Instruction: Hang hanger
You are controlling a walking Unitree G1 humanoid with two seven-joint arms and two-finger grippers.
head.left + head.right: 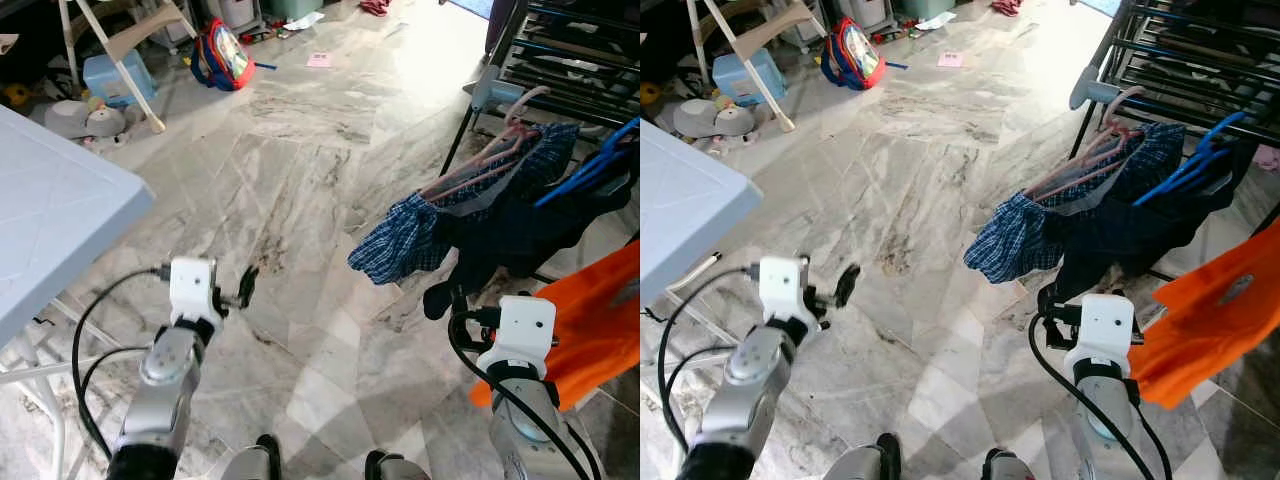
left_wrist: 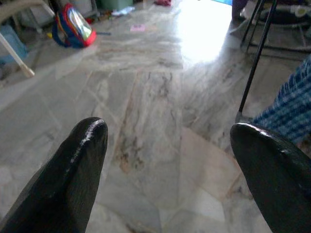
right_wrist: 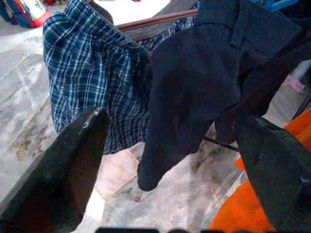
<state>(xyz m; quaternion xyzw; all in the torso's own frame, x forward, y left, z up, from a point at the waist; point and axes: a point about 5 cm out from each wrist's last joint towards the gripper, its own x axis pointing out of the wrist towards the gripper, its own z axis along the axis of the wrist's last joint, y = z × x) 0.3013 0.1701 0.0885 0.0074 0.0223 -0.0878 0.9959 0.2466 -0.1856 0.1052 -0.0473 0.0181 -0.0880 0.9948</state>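
Observation:
A pink hanger carrying a blue plaid shirt hooks onto the black drying rack at the upper right. Beside it a blue hanger holds a dark garment, and an orange cloth hangs lower right. My right gripper is open and empty, pointing at the dark garment and the plaid shirt from a short way off. My left gripper is open and empty above the marble floor, left of the clothes.
A pale blue table stands close at my left. A red and blue backpack, a blue box and wooden chair legs lie at the far left. Open marble floor stretches ahead.

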